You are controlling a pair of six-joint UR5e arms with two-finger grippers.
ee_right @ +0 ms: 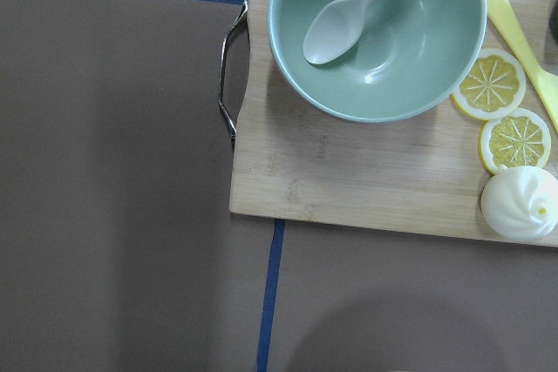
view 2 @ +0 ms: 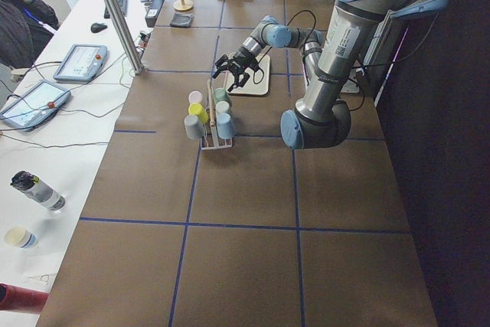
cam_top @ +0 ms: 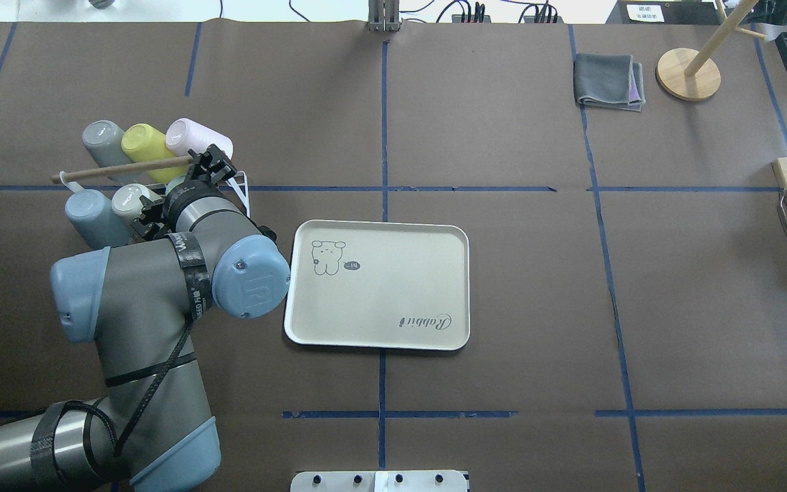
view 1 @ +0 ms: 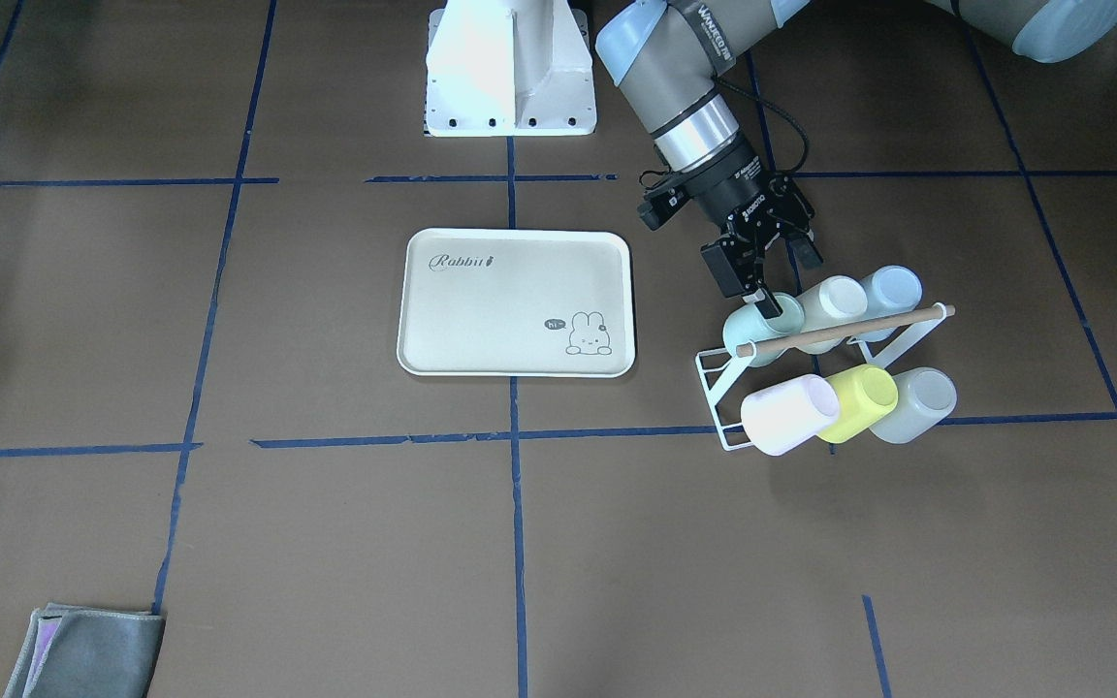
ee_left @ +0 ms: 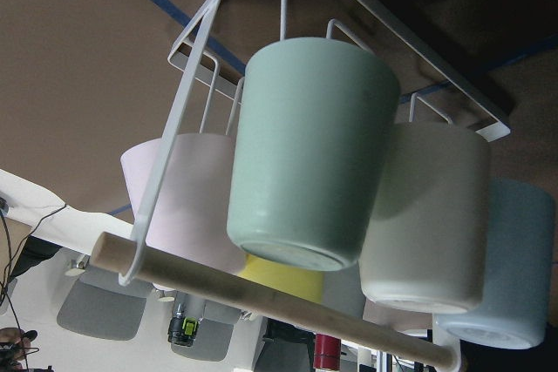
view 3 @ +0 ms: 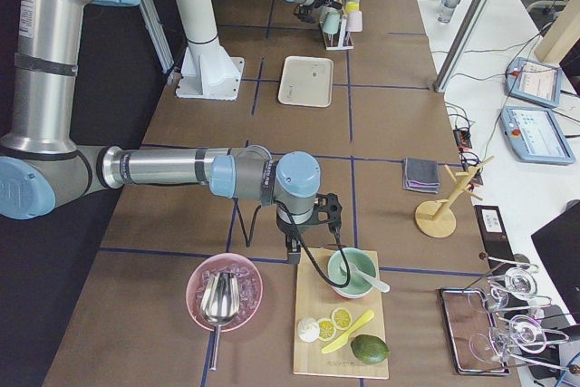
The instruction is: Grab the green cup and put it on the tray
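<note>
Locate the green cup (view 1: 760,334) on the wire rack (view 1: 721,393), tilted over the end peg nearest the tray (view 1: 515,301), close to the wooden bar (view 1: 849,328). Note the left gripper (view 1: 780,281) poised at it with spread fingers (view 1: 770,304), grasping nothing. Judge an approach from the free outer end, owing to crowding by neighbouring cups. Note the open fingers of the right gripper (view 3: 299,251), parked well apart by a bowl (view 3: 352,271).

The cup rack (view 1: 845,331) stands left of the tray (view 1: 481,310).

Six cups (view 1: 786,415) — one rack (view 1: 849,330) — one tray (view 1: 500,320).
</note>
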